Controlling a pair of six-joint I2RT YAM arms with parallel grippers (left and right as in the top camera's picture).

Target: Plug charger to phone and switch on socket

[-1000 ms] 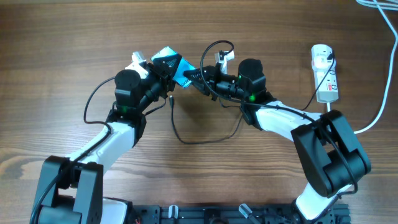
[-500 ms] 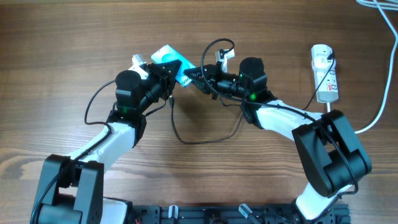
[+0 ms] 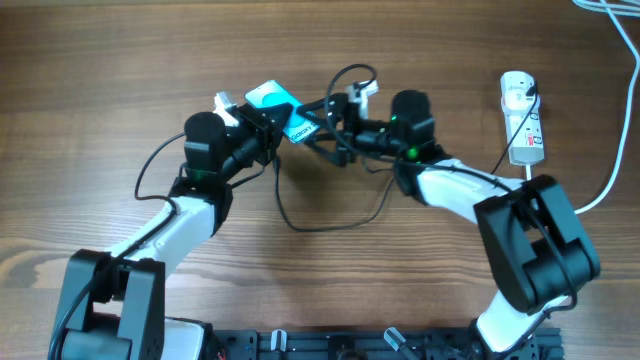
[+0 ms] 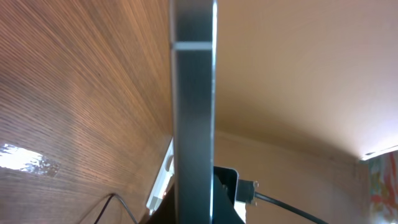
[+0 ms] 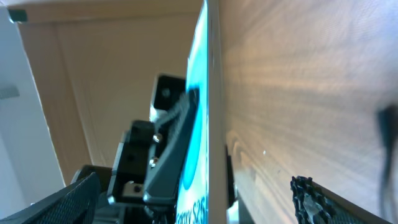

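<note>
My left gripper (image 3: 268,122) is shut on the phone (image 3: 274,98) and holds it roughly flat above the table, teal screen up in the overhead view. The left wrist view shows the phone's grey edge (image 4: 194,93) running up from my left gripper (image 4: 194,213). My right gripper (image 3: 323,130) stands open at the phone's white-banded end. In the right wrist view the phone (image 5: 200,118) is between my right gripper's (image 5: 196,186) spread fingers without touching them. The charger's thin black cable (image 3: 300,228) loops on the table below both grippers. Its tip is hidden. The socket (image 3: 524,120) lies at the right with a black plug (image 3: 527,93) in it.
The socket's thick white cord (image 3: 612,150) curves along the table's right edge. Black wrist cables arch over my right gripper (image 3: 350,72). The wooden table (image 3: 100,80) stretches out to the left and behind.
My right gripper has gone from shut to wide open and has drawn back slightly to the right. The phone, held by my left gripper, has shifted a little to the right.
</note>
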